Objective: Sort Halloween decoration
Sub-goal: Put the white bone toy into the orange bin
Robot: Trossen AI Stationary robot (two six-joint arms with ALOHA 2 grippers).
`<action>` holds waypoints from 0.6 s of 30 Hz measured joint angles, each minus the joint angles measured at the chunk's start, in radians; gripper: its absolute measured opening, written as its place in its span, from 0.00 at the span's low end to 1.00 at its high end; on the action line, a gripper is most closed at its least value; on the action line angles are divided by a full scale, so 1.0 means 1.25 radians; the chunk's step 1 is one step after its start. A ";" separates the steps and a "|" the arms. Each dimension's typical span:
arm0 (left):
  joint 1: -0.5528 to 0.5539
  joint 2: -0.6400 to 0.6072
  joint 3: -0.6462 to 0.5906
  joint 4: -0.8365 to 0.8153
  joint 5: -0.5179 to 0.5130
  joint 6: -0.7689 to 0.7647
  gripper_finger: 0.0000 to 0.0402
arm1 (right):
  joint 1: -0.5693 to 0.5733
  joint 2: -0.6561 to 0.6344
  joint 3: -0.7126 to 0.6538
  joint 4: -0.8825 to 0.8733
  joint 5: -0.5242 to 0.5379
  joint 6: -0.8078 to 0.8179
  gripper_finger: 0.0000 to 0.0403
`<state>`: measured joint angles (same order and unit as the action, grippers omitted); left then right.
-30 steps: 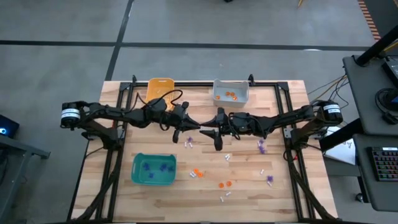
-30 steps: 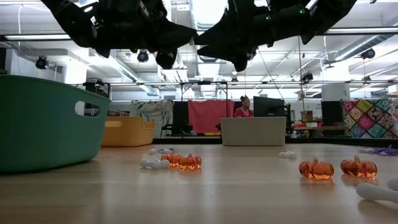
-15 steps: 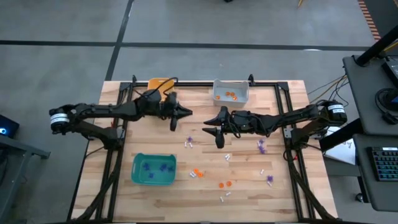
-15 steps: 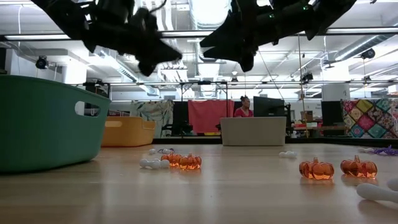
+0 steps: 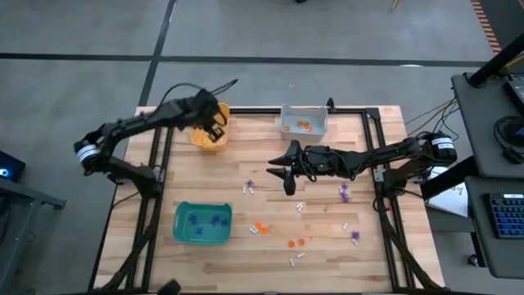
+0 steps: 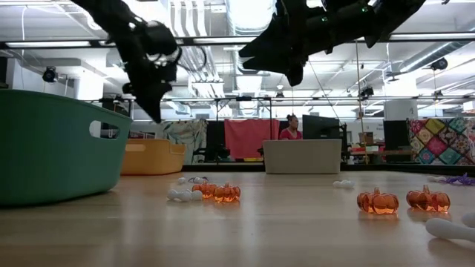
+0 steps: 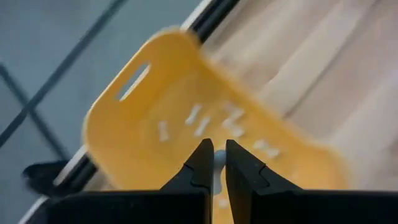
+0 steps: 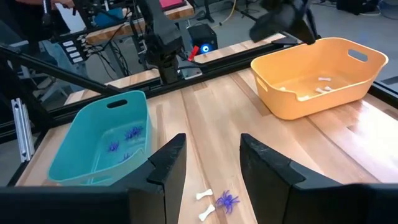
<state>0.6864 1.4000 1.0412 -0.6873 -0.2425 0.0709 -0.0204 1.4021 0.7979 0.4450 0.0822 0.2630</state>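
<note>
Small trinkets lie loose on the wooden table: purple spiky ones point(image 5: 345, 193), orange pumpkins point(image 5: 259, 229) point(image 6: 378, 201) and white ones point(image 5: 300, 206). My left gripper point(image 5: 214, 128) hangs over the orange-yellow bin point(image 5: 205, 138) at the far left, shut on a tiny white trinket point(image 7: 217, 160). Several white trinkets point(image 7: 199, 121) lie in that bin. My right gripper point(image 5: 286, 179) stands open above the middle of the table with nothing between its fingers point(image 8: 174, 155). A purple trinket point(image 8: 227, 200) and a white one point(image 8: 204, 195) lie on the table below it. My left gripper pinches the white trinket point(image 7: 217, 163) between its two fingertips. The fingers slant down from above. The trinket is lifted clear, over the inside of the orange-yellow bin.
A teal bin point(image 5: 202, 223) with purple trinkets stands near the left front. A grey bin point(image 5: 304, 120) with orange ones stands at the far edge. Black frame rails point(image 5: 155, 164) run along the table's sides. A person sits in the room behind the table point(image 6: 289, 127).
My left gripper has swung from the table's middle toward the far left corner and now hangs over the orange-yellow bin. It has tipped from nearly level to pointing steeply down, and its fingers have stayed shut.
</note>
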 joint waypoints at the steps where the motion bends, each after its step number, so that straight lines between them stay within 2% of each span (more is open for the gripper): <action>1: 0.018 0.030 0.026 -0.030 0.000 0.022 0.00 | 0.000 0.000 0.000 0.000 0.000 0.000 0.34; 4: 0.057 0.122 0.093 -0.100 0.004 0.126 0.00 | 0.000 0.000 0.000 -0.001 0.000 0.000 0.34; 8: 0.074 0.230 0.180 -0.180 0.061 0.271 0.00 | 0.000 0.000 0.000 -0.002 0.000 0.000 0.34; 13: 0.074 0.317 0.243 -0.257 0.119 0.459 0.00 | 0.000 0.000 0.000 -0.003 0.000 0.000 0.34; 18: 0.080 0.346 0.248 -0.258 0.127 0.491 0.00 | 0.000 0.000 0.000 -0.006 0.000 -0.001 0.33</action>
<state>0.7870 1.8330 1.3518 -1.0101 -0.0841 0.6850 -0.0204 1.4021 0.7975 0.4380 0.0820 0.2623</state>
